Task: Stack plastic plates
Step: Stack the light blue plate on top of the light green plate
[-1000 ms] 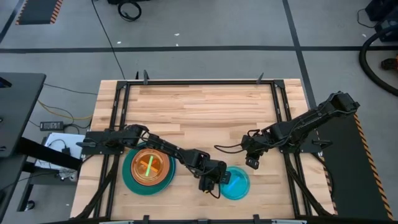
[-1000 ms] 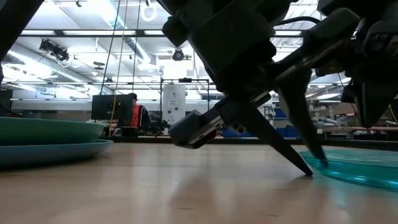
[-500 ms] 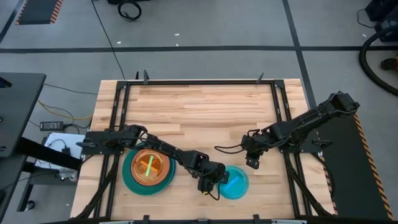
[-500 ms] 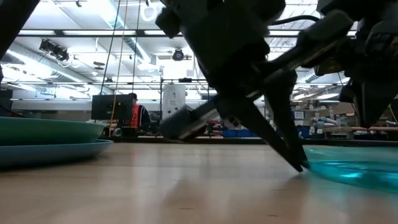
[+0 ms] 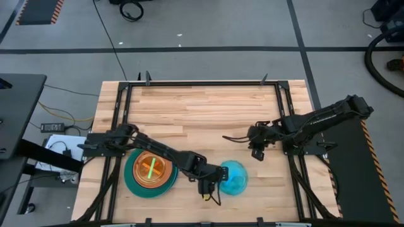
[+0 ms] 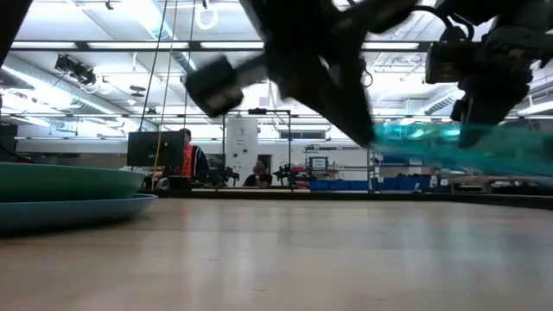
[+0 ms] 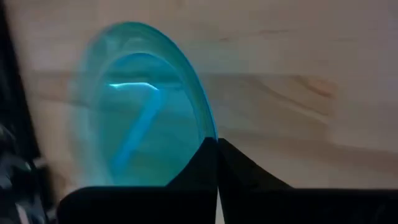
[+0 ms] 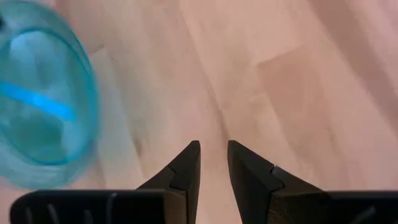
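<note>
One cyan plate (image 5: 231,178) pinched in left gripper (image 5: 215,178), one plate stack (image 5: 150,172)

My feed: light wooden worktop (image 5: 208,113) of butcher-block planks, edged by black metal frame (image 5: 202,82). Grey floor (image 5: 189,31) around it, dark seam lines crossing. Black cable (image 5: 110,38) trails across floor toward worktop. Yellow cable (image 5: 60,113) and small grey box (image 5: 52,127) lie left of worktop. Low view: I see person in orange vest (image 6: 187,159) beside dark monitor (image 6: 143,149), white cabinet (image 6: 242,140) behind, ceiling strip lights.
</note>
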Robot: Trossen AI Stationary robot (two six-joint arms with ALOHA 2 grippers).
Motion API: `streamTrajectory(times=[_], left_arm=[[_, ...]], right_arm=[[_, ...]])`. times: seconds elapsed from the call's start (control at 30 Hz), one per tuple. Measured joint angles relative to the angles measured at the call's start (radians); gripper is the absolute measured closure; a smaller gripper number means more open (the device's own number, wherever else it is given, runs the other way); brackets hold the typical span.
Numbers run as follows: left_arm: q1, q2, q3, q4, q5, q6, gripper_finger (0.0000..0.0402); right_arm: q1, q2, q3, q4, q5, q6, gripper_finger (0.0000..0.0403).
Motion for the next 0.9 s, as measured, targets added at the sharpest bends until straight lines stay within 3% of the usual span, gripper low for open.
streamTrajectory(times=[0.5, 0.9], left_arm=[[-0.133, -0.070, 0.001, -0.205, -0.224, -0.415, 0.0400], [-0.208, -0.070, 0.001, -0.337, -0.352, -0.697, 0.0400]], right_arm=[[-0.132, -0.001, 0.000, 0.094, 0.020, -0.241, 0.0312], [-0.318, -0.001, 0.000, 0.242, -0.140, -0.425, 0.0312]])
